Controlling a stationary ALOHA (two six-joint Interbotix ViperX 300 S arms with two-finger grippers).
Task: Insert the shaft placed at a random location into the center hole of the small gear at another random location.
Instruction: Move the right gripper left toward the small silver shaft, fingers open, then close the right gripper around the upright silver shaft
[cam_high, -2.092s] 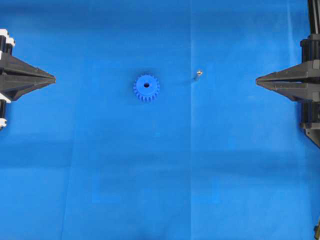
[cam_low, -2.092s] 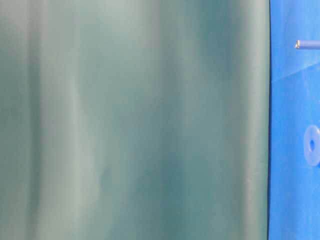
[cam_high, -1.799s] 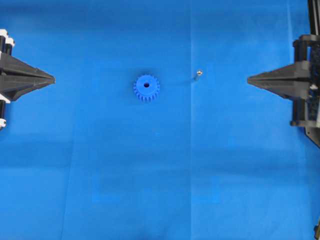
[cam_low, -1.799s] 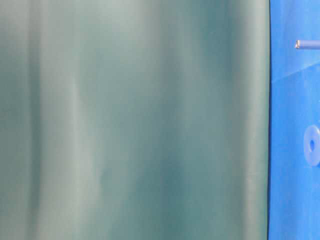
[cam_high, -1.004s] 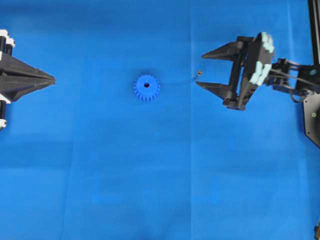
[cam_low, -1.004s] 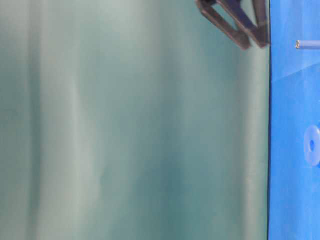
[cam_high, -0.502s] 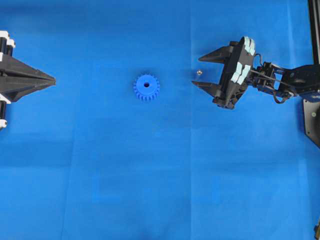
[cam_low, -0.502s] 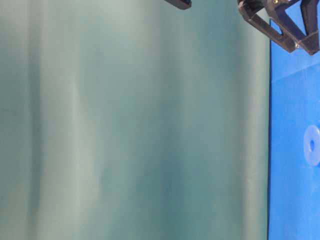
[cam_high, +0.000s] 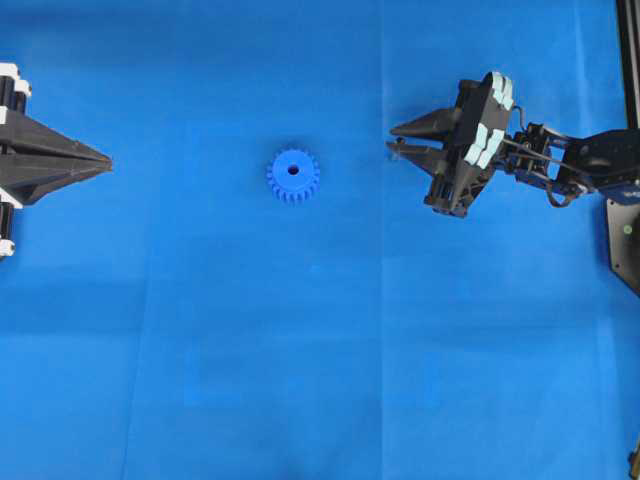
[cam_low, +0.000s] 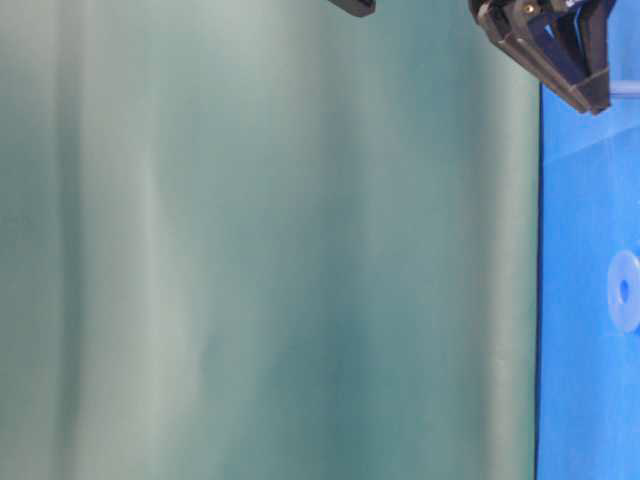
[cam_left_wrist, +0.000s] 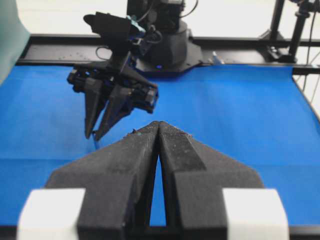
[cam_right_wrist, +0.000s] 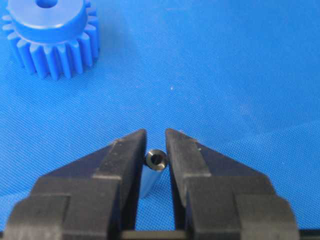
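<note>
My right gripper has narrowed onto the shaft, pinching it upright on the blue cloth, right of the small gear. Left gripper sits closed; a green curtain hangs behind.

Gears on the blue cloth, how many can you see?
1. The small gear lies flat near the cloth's middle, left of the right end effector. Nothing suggests another is hidden.

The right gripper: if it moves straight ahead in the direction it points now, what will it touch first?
Probably the small gear. The right gripper, closed on the shaft, points leftward toward it, slightly above its line in the overhead view. Only blue cloth lies between; height is unclear.
</note>
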